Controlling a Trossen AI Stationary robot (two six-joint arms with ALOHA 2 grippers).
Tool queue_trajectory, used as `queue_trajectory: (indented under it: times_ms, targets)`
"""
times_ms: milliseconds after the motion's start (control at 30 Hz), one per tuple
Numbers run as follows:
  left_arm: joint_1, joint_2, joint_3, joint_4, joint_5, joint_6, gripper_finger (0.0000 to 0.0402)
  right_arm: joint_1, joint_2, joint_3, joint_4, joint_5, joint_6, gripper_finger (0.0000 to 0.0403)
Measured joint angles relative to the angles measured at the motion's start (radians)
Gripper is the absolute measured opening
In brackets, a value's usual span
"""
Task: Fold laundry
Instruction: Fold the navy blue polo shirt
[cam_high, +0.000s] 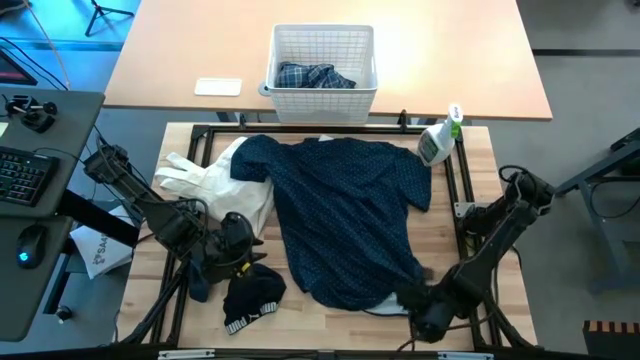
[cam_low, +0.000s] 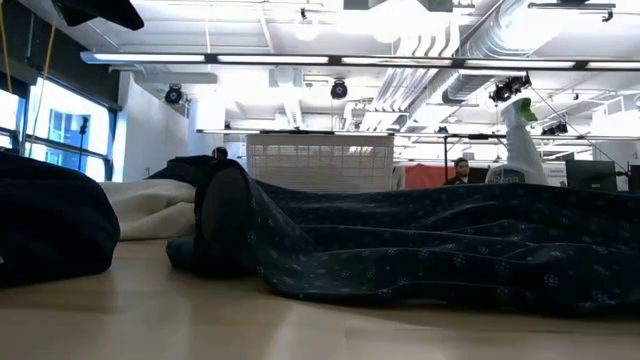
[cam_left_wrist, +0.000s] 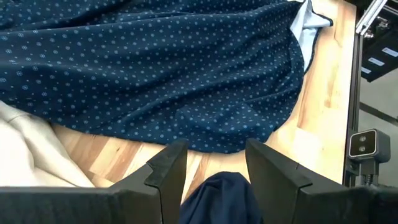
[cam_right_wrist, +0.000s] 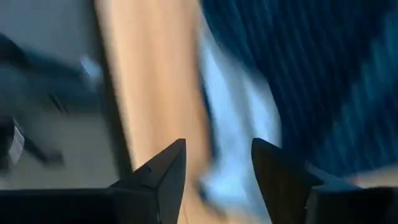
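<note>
My big navy shirt with tiny white dots (cam_high: 345, 215) lies spread flat in the middle of the pale wooden table (cam_high: 480, 180). I use this shirt to say where things are.

From above, my left gripper (cam_high: 238, 243) sits just beside the shirt's edge, on the side of the cream cloth bag (cam_high: 215, 180). Its fingers are apart and hold nothing. My left wrist camera shows more: a small bunched dark blue piece (cam_left_wrist: 219, 198) lies right between those fingers, with the dotted shirt close ahead.

My right gripper (cam_high: 425, 308) is at the shirt's near corner. From above I cannot see its fingers well. My right wrist camera shows them apart with nothing pinched, over bare wood and a pale blue bit of the shirt's inside.

A small black piece with white stripes (cam_high: 250, 295) lies near the shirt's near edge, by my left gripper.

Past the shirt's far edge stands a white lattice plastic basket (cam_high: 322, 62) with a blue-and-white plaid shirt (cam_high: 312, 76) inside. The low camera shows the basket but not what is in it. A white spray bottle with a green top (cam_high: 440, 135) stands by the shirt's far corner.
</note>
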Motion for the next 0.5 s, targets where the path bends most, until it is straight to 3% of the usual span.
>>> queue_trajectory:
  times_ms: [67, 133, 500]
  targets:
    - [0.000, 0.000, 0.000, 0.002, 0.000, 0.000, 0.0151, -0.006, 0.019, -0.027, 0.134, 0.105, -0.047, 0.0178]
    - [0.000, 0.000, 0.000, 0.002, 0.000, 0.000, 0.0151, -0.028, 0.059, -0.052, 0.177, 0.121, -0.050, 0.0165]
    - [0.002, 0.000, 0.000, 0.003, 0.009, -0.001, 0.0151, -0.169, 0.298, -0.047, 0.267, -0.055, -0.498, 0.0089]
